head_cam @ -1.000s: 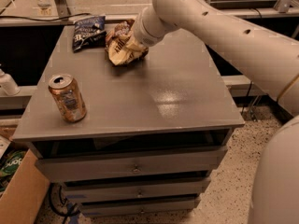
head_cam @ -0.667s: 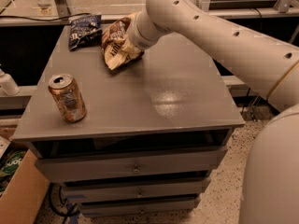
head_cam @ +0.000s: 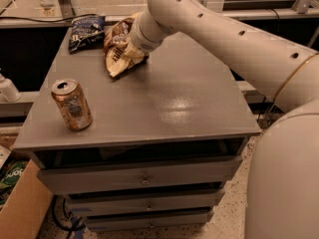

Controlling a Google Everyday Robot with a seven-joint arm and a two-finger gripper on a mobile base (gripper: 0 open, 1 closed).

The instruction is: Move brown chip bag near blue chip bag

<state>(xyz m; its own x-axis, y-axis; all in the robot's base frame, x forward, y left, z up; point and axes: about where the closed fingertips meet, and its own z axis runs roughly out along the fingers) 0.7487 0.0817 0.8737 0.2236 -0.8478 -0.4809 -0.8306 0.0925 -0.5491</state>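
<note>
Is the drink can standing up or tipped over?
Upright: the can stands on its base, top facing up. The gripper is at the brown chip bag.

1. Grey cabinet point(head_cam: 189, 108): flat top with a soft glare patch right of centre; stacked drawers below, the top drawer point(head_cam: 99, 179) bearing a small knob point(head_cam: 145, 179).
2. Copper-coloured drink can point(head_cam: 72, 104): upright, opened, near the front left corner of the top.
3. Cardboard box point(head_cam: 25, 208): on the floor at lower left, beside the cabinet; green packaging point(head_cam: 11, 173) just above it.
4. Speckled floor point(head_cam: 229, 218).
5. Dark cables point(head_cam: 65, 220): under the cabinet's left end.
6. Gripper point(head_cam: 128, 48): over the rear left of the top.
</note>
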